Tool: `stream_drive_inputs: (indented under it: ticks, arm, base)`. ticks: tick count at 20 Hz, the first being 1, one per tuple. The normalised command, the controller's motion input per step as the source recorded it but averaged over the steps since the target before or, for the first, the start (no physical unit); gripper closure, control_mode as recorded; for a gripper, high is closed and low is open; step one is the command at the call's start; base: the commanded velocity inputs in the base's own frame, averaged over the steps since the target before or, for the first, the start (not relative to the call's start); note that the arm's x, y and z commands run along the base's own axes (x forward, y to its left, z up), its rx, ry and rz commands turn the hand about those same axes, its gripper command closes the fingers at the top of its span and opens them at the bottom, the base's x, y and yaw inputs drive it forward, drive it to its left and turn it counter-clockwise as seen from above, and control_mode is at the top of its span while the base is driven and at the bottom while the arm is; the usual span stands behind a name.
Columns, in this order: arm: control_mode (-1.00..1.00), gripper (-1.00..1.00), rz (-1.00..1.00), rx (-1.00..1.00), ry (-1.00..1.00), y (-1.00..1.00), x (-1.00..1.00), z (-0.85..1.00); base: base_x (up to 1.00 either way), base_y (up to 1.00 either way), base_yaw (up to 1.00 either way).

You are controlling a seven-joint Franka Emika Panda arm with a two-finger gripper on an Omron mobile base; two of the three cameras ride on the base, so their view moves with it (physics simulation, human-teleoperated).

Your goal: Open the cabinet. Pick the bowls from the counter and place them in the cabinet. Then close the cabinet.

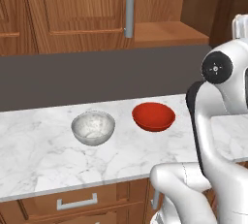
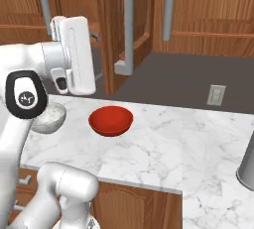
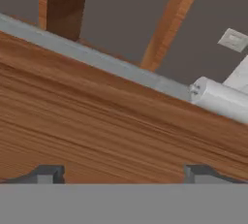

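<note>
Hand (image 3: 124, 173) spread wide and gripping nothing faces the open cabinet door (image 3: 97, 121), while marble bowl (image 1: 93, 127) and red bowl (image 1: 153, 116) sit on the bench (image 1: 43, 155).

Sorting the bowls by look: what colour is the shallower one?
Glossy red, clearest in the left base view.

Left base view looks forward and down from behind the arm's left; right base view likewise from its right; both share the counter (image 1: 43, 155), red bowl (image 1: 154, 116) and marble bowl (image 1: 93, 127); hand view sits close against the cabinet (image 3: 106, 131) wood, rolled.
</note>
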Motion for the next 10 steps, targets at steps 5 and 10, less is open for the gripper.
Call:
stream_drive_inputs:
  ticks: [5, 10]
  arm:
    - [-1.00, -1.00, 0.00, 0.27, 0.00, -1.00, 0.49, -0.33]
    - [-1.00, -1.00, 0.00, 0.21, 0.00, -0.88, 0.14, -0.04]
  base:
    - [0.00, 0.00, 0.00]
    - [0.00, 0.00, 0.00]
